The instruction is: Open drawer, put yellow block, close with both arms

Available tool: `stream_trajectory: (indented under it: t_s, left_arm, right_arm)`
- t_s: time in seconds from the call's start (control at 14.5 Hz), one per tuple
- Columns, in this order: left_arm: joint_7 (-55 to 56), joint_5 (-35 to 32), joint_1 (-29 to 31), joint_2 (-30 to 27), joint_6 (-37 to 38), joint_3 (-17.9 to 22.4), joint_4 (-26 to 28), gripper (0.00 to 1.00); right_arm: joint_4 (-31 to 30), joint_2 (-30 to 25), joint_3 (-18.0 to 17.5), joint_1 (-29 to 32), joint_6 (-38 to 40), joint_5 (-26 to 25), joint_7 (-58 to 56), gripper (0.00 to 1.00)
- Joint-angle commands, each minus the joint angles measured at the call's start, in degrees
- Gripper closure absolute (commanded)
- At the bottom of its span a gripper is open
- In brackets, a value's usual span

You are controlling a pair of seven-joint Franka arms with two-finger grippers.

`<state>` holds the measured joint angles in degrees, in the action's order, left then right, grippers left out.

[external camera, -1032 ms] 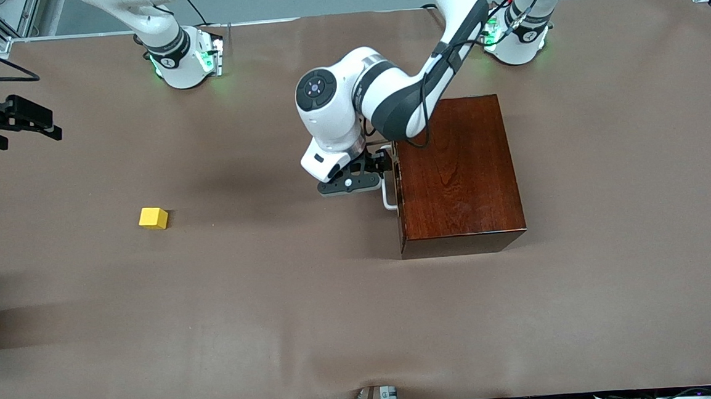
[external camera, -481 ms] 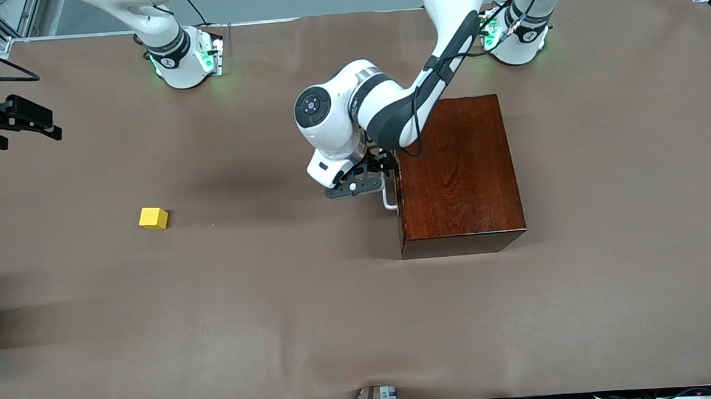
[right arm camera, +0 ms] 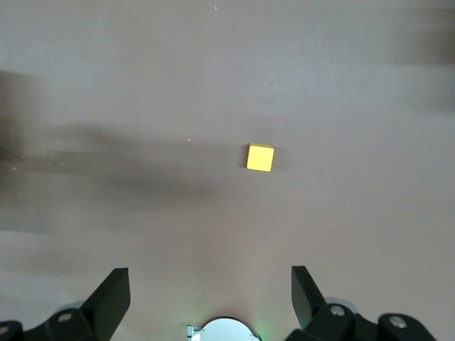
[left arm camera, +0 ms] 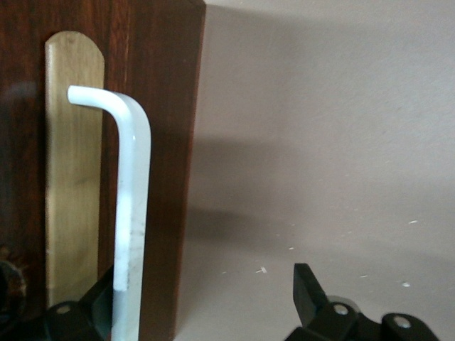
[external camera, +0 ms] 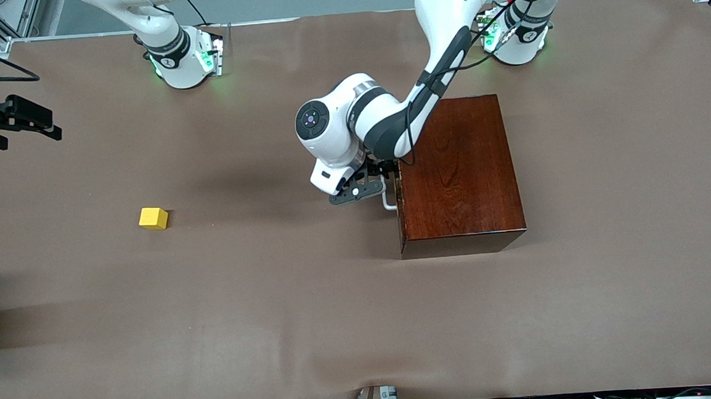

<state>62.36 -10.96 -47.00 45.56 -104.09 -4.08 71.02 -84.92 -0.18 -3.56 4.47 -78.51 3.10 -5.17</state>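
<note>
Brown matting covers the bench [external camera: 277, 327], where we find the first step in hand: the drawer [left arm camera: 71, 163] sits shut in the dark reddish wooden box [external camera: 459, 174], its dark reddish front, with a pale wooden strip behind the handle, flush with the box face. The left tool [external camera: 372, 185] is at the white U-shaped handle [left arm camera: 131, 213], fingers spread, one finger [left arm camera: 78, 316] between bar and drawer front, the other [left arm camera: 309, 291] out over the matting. We judge the next move calls for pinching the bar squarely, then a straight pull toward the right arm's end of the bench, so the tray slides without dragging the box.

The yellow block [external camera: 153, 218] lies untouched on the matting, well apart from the box, toward the right arm's end. The right tool [right arm camera: 210, 291] waits high over that end, fingers spread, the block in its wrist view.

From the front, the left arm's wrist hides most of the handle, and the handle's other end is cut off in the wrist view. We cannot tell whether a finger touches the bar.
</note>
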Motion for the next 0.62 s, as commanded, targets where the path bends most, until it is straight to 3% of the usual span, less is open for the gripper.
stream_trajectory:
  t_s: [0.0,0.55]
  left_arm:
    - [2.84,-0.91,-1.51,0.94,-3.57,-0.14,-1.68,0.0]
    - [16.02,0.41,-6.0,3.83,-16.66,-0.4,-2.64,0.0]
  right_arm:
    - [-1.04,-1.49,-0.31,0.46,-0.06,-0.02,0.51,0.0]
    - [-0.16,-1.31,-0.31,0.72,0.02,-0.11,0.33,0.0]
